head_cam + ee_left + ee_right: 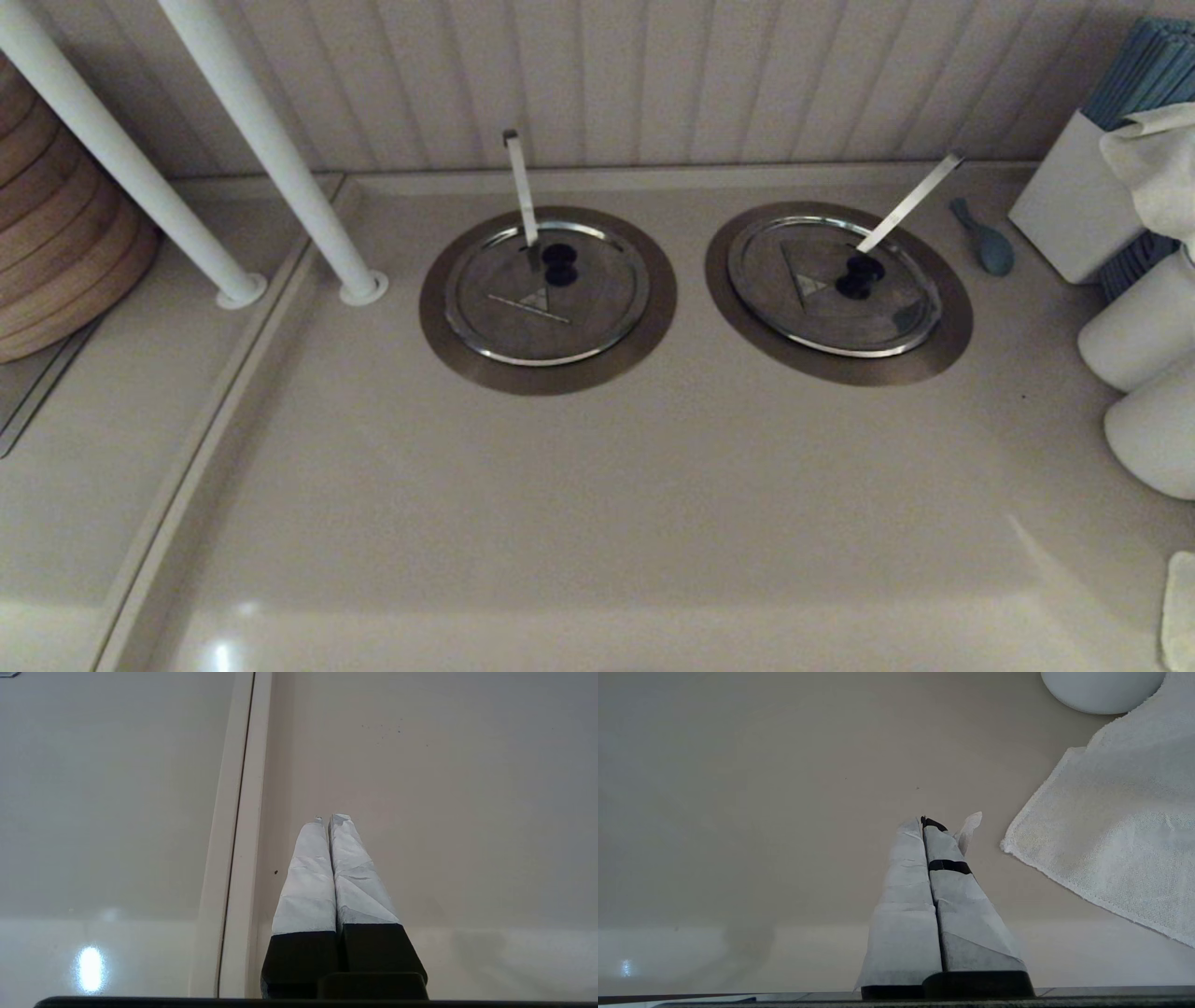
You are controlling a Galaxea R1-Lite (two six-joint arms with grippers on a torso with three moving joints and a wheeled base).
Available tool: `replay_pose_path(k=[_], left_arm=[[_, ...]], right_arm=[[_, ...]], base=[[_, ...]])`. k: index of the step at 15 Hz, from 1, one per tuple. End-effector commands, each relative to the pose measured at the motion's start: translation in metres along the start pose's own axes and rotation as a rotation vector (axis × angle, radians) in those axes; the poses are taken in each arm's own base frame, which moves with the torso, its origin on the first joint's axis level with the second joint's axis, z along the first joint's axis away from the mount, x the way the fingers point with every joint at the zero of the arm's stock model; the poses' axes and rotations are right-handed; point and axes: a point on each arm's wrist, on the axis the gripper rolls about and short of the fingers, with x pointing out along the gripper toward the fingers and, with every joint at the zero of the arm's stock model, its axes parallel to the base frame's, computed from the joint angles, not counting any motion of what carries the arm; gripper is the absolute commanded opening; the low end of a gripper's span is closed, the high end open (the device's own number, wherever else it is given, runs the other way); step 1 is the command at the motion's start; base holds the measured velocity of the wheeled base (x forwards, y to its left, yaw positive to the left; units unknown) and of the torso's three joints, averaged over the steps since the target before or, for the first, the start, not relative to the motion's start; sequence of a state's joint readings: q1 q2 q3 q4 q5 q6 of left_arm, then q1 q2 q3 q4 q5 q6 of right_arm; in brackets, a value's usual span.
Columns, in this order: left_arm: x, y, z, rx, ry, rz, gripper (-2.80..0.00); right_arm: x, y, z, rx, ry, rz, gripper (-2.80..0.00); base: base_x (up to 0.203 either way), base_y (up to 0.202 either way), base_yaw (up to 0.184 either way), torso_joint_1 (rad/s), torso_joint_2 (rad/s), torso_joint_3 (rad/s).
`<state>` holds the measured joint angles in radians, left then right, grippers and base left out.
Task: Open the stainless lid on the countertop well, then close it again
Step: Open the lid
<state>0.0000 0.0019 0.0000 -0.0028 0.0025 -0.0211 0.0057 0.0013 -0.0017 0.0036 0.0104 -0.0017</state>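
Beige countertop (597,485) runs back to a panelled wall, and nothing of the task looks begun. Going left to right: the left gripper (332,819) hangs over bare counter beside a seam, fingers pressed together and empty. Well ahead of it sits the other lid (546,303), with an upright handle. Further right, the stainless lid (834,285) with the slanted handle (910,201) lies flat on the countertop well (952,327), covering it. The right gripper (923,820) is also closed and empty, far short of that lid, a white towel (1111,840) just beside it. Opening and closing both remain.
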Motion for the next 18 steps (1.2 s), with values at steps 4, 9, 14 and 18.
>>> replay_pose_path(k=[4,9,14,18], left_arm=[[0.0,0.0,0.0,0.0,-0.001,0.001,-2.8],[0.0,0.0,0.0,0.0,-0.001,0.001,-2.8],[0.0,0.0,0.0,0.0,-0.001,0.001,-2.8],[0.0,0.0,0.0,0.0,-0.001,0.001,-2.8]], right_arm=[[0.0,0.0,0.0,-0.015,0.001,0.004,-2.8],[-0.003,0.0,0.011,-0.095,-0.038,0.0,-2.8],[-0.009,0.001,0.096,-0.124,-0.112,0.032,-2.8],[0.034,0.0,0.154,-0.075,0.007,0.048,-2.8]], base=[[0.0,0.0,0.0,0.0,0.0,0.0],[0.0,0.0,0.0,0.0,0.0,0.0],[0.0,0.0,0.0,0.0,0.0,0.0],[0.0,0.0,0.0,0.0,0.0,0.0]])
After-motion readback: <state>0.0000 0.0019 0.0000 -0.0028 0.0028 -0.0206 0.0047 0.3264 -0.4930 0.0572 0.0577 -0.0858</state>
